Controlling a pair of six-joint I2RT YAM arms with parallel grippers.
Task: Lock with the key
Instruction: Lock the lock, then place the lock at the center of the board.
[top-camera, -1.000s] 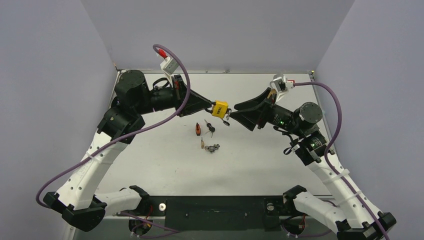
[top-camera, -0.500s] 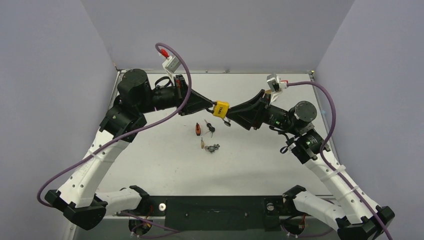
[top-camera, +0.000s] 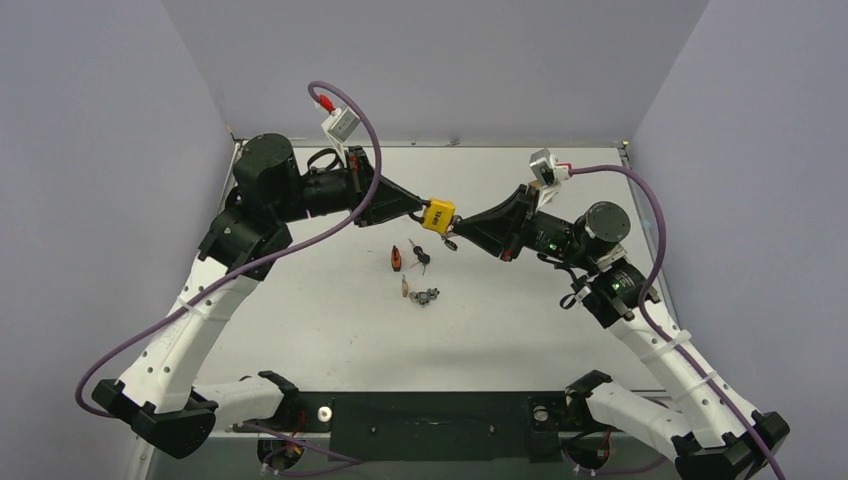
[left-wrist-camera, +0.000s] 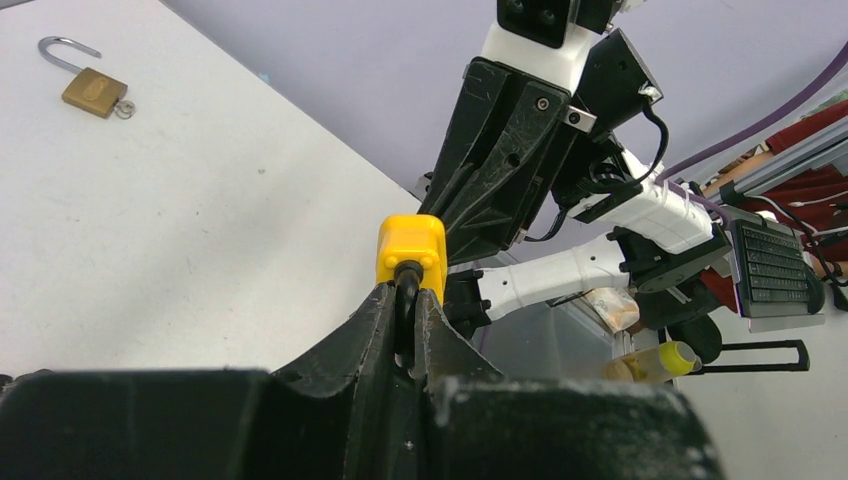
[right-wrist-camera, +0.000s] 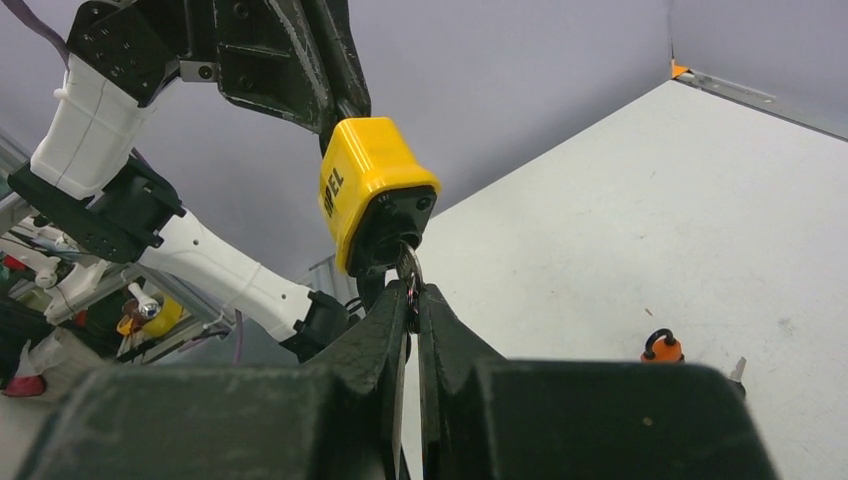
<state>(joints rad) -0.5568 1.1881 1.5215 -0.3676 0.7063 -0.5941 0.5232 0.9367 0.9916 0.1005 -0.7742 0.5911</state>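
Near upper centre of the top view: yellow padlock (top-camera: 439, 215) held in the air over the tabletop (top-camera: 330, 320), between the two arms, touching nothing below. Gripped from the left of the frame by the left hand (top-camera: 417, 208), clenched on the padlock's dark shackle. In the left wrist view, shackle pinched between the two black fingers (left-wrist-camera: 375, 320) at centre, yellow body sticking up just past the fingertips. Met from the right of the frame by the right hand (top-camera: 459, 236), clenched on a key (right-wrist-camera: 408, 268). In the right wrist view, key head nipped between the fingertips at centre, blade pointing up into the black keyway face on the padlock's underside. Hard to tell how deep the blade sits. Padlock body tilted there, black lettering on its left yellow face. Lying on the tabletop below the padlock in the top view, a little left of centre: a small orange lock (top-camera: 397, 260), loose keys (top-camera: 420, 256) just beside it, and another small metal piece (top-camera: 428, 295) lower down, all well apart from both hands. At upper left of the left wrist view, a brass padlock (left-wrist-camera: 93, 90) flat on the tabletop, shackle swung open, a small ring at its right end. At lower right of the right wrist view, the orange lock again, on the tabletop.
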